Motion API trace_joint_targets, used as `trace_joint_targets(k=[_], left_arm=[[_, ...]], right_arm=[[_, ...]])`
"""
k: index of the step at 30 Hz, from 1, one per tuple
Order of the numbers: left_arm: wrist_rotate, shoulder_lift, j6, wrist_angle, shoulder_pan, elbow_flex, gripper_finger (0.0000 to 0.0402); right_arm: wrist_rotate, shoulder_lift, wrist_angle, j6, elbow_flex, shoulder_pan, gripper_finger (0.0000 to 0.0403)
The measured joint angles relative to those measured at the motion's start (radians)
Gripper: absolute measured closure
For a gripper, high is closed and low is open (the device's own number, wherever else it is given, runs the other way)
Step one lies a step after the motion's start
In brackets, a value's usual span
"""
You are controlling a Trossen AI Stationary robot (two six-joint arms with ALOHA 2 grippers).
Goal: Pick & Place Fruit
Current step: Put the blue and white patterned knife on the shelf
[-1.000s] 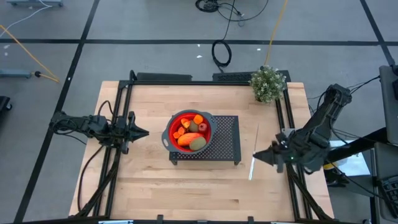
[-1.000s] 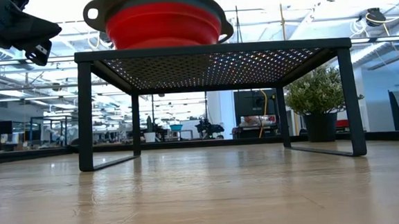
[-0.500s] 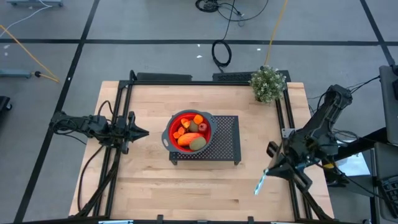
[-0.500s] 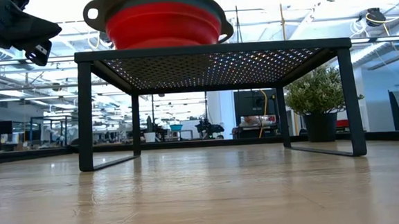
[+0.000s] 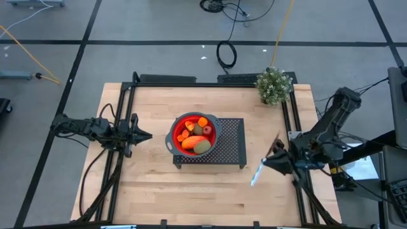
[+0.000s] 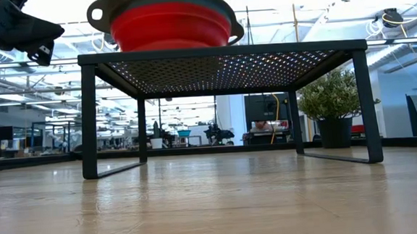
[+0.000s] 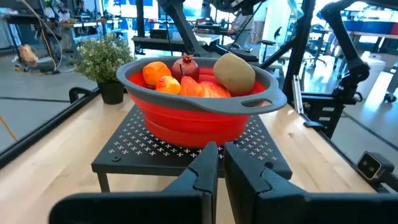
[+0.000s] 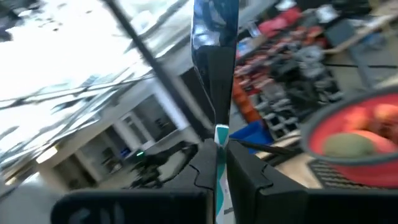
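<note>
The fruit lies in a red bowl with a grey rim: a long orange piece, a dark red round one, brownish-green ovals and small orange bits. The bowl's base rests on a black mesh rack. My left gripper hovers shut left of the bowl, pointing at it, and in its wrist view the fingers aim at the bowl's wall. My right gripper is right of the rack, shut on a slim silver utensil with a light-blue handle. My right gripper pinches the utensil between its two fingers about mid-length, where the light-blue handle meets the silver part. The fingers come from the table's right and lie across it. The utensil is lifted off the table and slanted, its light-blue end toward the near edge.
A bushy potted plant stands at the table's far right corner. Black frame rails run along the left, right and far edges. Bare wood lies in front of the rack and to its left.
My right gripper rose beside the rack, turning about its wrist as it went. The utensil stayed in its hold and went from lying near-to-far to slanted. The left arm, bowl and fruit kept still.
</note>
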Motion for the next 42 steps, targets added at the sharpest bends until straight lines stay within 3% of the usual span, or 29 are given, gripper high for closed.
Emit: trace_joint_targets(k=[9, 19, 25, 37, 42], left_arm=[[0.000, 0.000, 0.037, -0.001, 0.000, 0.000, 0.0376], [0.000, 0.000, 0.217, -0.010, 0.000, 0.000, 0.0376], [0.000, 0.000, 0.229, -0.072, 0.000, 0.000, 0.0376], [-0.001, 0.000, 0.242, -0.115, 0.000, 0.000, 0.0376], [-0.001, 0.000, 0.277, -0.114, 0.000, 0.000, 0.0376]], right_arm=[[0.015, 0.066, -0.110, 0.338, 0.000, -0.151, 0.0394], [-0.113, 0.141, -0.137, 0.657, 0.000, -0.303, 0.0394], [-0.189, 0.157, -0.170, 0.767, 0.003, -0.379, 0.0394], [-0.368, 0.171, -0.882, 1.015, 0.316, -0.553, 0.0394], [-0.510, 0.231, -1.110, 1.081, 0.458, -0.644, 0.0394]])
